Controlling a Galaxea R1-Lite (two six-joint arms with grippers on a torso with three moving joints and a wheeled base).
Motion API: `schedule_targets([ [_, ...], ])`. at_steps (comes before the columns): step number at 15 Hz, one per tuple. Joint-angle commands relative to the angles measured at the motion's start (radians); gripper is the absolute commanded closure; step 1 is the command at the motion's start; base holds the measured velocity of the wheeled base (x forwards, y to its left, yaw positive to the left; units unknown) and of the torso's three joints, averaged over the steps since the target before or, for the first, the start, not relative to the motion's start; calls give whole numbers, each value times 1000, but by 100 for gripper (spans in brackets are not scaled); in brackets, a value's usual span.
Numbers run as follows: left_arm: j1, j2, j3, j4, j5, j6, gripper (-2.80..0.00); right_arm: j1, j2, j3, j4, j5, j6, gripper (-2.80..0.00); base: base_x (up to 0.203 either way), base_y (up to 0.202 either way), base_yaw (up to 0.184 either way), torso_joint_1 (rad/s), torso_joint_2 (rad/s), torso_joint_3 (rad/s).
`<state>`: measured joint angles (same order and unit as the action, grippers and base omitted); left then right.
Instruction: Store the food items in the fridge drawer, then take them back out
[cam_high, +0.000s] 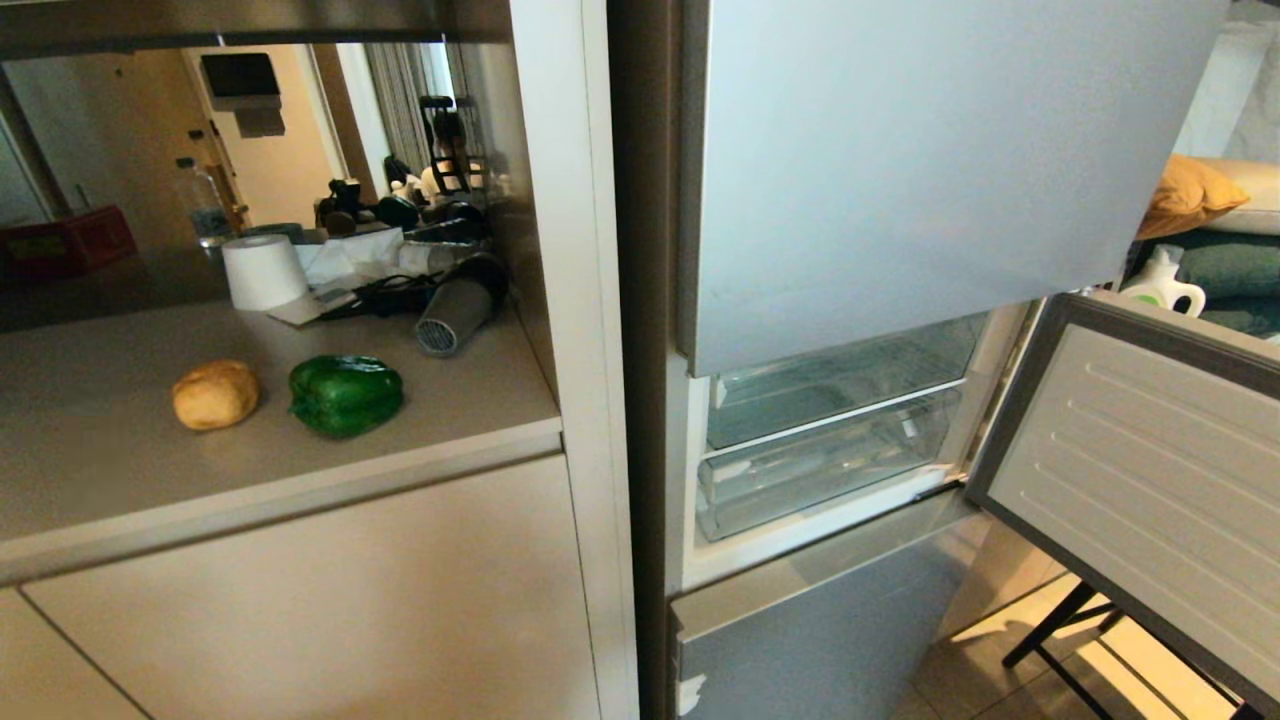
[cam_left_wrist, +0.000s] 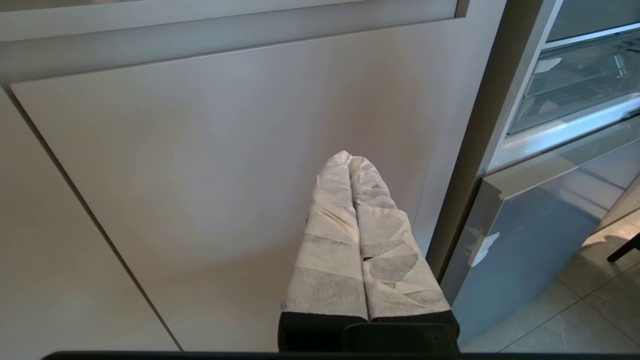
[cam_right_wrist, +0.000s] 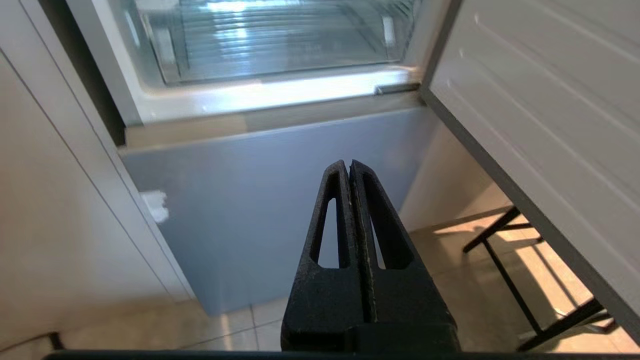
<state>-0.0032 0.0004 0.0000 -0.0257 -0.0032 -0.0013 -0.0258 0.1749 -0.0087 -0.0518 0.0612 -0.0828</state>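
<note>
A tan potato (cam_high: 215, 394) and a dark green bell pepper (cam_high: 346, 394) lie side by side on the beige counter (cam_high: 120, 470). The fridge drawer (cam_high: 825, 462) of clear plastic sits pushed in behind the open middle fridge door (cam_high: 1140, 490); it also shows in the right wrist view as the clear fridge drawer (cam_right_wrist: 280, 40). Neither arm appears in the head view. My left gripper (cam_left_wrist: 350, 159), wrapped in white cloth, is shut and empty in front of a beige cabinet door (cam_left_wrist: 200, 165). My right gripper (cam_right_wrist: 348, 165) is shut and empty, low before the silver-blue lower fridge panel (cam_right_wrist: 250, 210).
At the back of the counter stand a white paper roll (cam_high: 263, 271), a hair dryer (cam_high: 455, 305) and cables. The open fridge door juts out on the right over black stand legs (cam_right_wrist: 520, 280) on the tiled floor. A white detergent bottle (cam_high: 1163, 283) stands behind it.
</note>
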Motion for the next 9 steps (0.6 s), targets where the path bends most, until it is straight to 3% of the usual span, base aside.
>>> schedule_targets([
  [1, 0, -2, 11, 0, 0, 0, 0, 23, -166, 6, 45, -13, -3, 0, 0, 0, 0, 0, 0, 0],
  [9, 0, -2, 9, 0, 0, -2, 0, 29, -175, 9, 63, -29, 10, 0, 0, 0, 0, 0, 0, 0],
])
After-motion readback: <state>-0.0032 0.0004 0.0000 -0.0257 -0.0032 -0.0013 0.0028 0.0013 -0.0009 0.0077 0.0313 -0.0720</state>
